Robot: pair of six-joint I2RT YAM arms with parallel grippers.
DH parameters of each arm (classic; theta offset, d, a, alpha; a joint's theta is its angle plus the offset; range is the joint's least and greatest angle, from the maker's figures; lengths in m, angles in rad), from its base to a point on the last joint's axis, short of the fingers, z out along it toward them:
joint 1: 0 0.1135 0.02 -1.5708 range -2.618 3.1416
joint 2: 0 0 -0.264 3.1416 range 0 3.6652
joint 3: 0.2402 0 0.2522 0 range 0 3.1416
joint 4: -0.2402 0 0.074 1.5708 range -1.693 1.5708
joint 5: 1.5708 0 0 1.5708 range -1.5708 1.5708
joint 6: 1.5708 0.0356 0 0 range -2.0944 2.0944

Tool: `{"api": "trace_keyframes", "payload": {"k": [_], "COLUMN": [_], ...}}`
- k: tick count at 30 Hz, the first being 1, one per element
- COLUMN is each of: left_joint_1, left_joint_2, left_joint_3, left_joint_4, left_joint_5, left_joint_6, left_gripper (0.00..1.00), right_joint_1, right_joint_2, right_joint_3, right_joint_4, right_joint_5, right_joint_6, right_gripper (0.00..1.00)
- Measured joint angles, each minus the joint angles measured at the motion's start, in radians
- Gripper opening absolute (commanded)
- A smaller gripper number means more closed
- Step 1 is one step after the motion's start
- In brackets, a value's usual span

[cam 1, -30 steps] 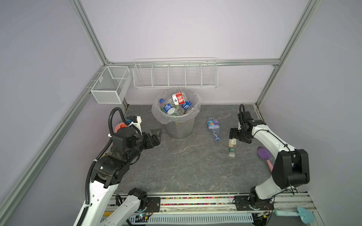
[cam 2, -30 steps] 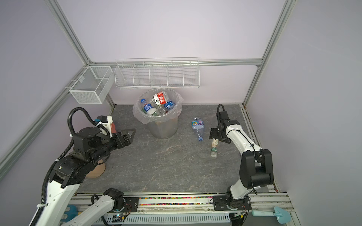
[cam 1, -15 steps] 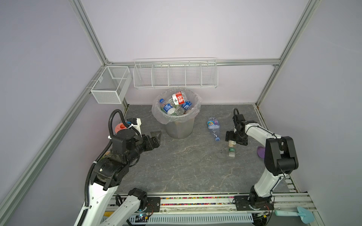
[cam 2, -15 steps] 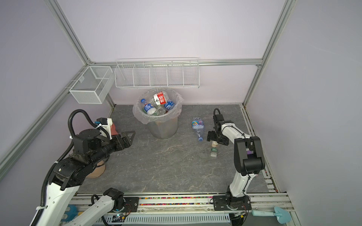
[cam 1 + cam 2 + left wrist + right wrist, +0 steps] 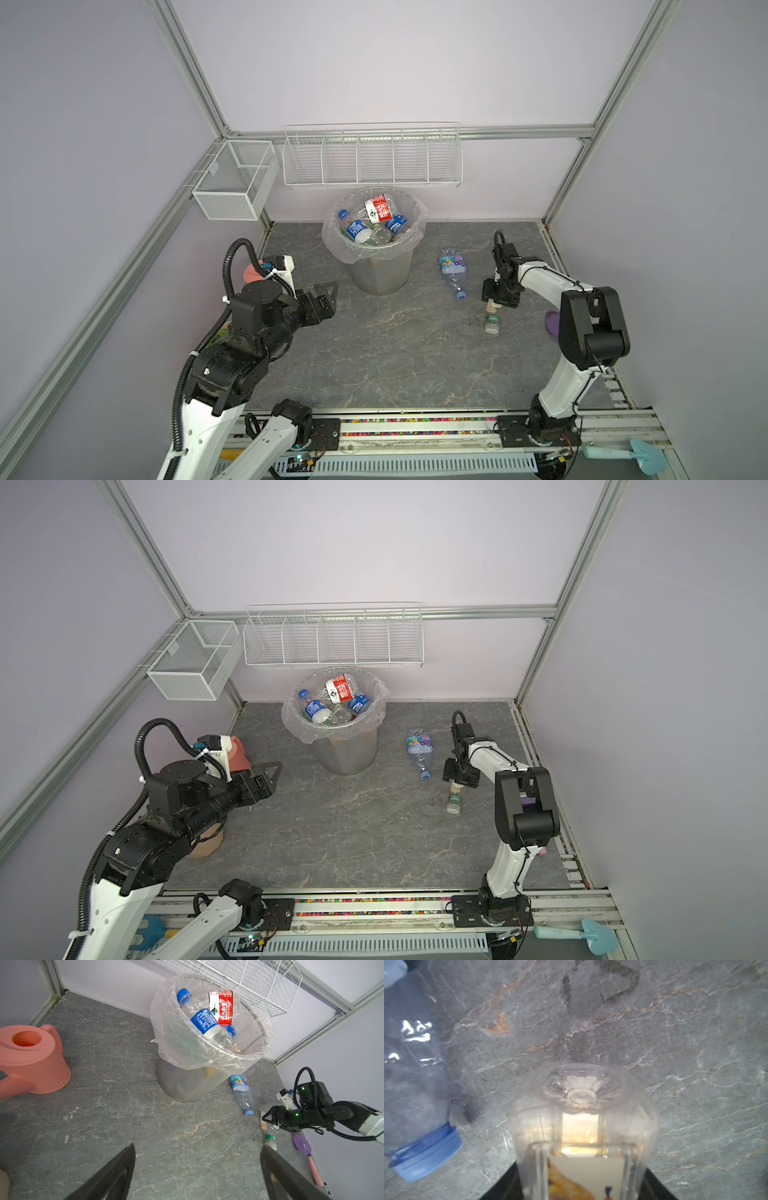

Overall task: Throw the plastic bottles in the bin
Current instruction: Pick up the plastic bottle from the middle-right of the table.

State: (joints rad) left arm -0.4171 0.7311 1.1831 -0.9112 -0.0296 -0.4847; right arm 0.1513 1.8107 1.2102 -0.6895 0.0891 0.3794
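A grey marbled table (image 5: 374, 357) sits boxed in by pale lilac walls. The right gripper (image 5: 498, 300) is down at the stone on the right side, pinching a clear bottle (image 5: 492, 322) near its base end. In the right wrist view the dark fingers (image 5: 654, 1188) lie flush against both of its sides; the bottle itself lies flat on the table, its white-capped neck pointing out toward the front rail. Just to the gripper's left and apart from it lies a blue-capped bottle (image 5: 453, 270) with a bright label, also flat, cap toward the front. Beyond that stands the bin (image 5: 378, 276) near the back wall, its clear bag folded over the rim and a heap of bottles (image 5: 374, 220) showing inside. Off to the gripper's other side a purple scoop (image 5: 301, 1142) rests by the wall. Across the table the left gripper (image 5: 330, 301) hangs above the stone with jaws spread wide and nothing between them, aimed roughly at the bin, well apart from both loose bottles; a pink watering can (image 5: 31, 1059) stands behind it.
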Motion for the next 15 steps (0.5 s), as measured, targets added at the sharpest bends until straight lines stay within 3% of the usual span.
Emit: {"api": "trace_keyframes", "payload": {"k": [4,10,15], "left_joint_1": [0.000,0.000,0.000], "left_joint_2": [0.000,0.000,0.000], "left_joint_3": [0.000,0.000,0.001], "left_joint_4": [-0.004,-0.007,-0.010], "left_joint_5": [-0.002,-0.010,-0.020], "left_joint_6": [0.000,0.001,0.002], "left_gripper": [0.93,0.93,0.93], "right_joint_1": [0.001,0.006,0.014], "right_joint_2": [0.000,-0.019,-0.125], "right_joint_3": [0.000,0.000,0.001], "right_joint_4": [0.000,-0.008,-0.035], "right_joint_5": [0.000,0.000,0.001], "right_joint_6": [-0.004,-0.003,-0.004], "right_gripper": [0.46,0.45,0.45]}}
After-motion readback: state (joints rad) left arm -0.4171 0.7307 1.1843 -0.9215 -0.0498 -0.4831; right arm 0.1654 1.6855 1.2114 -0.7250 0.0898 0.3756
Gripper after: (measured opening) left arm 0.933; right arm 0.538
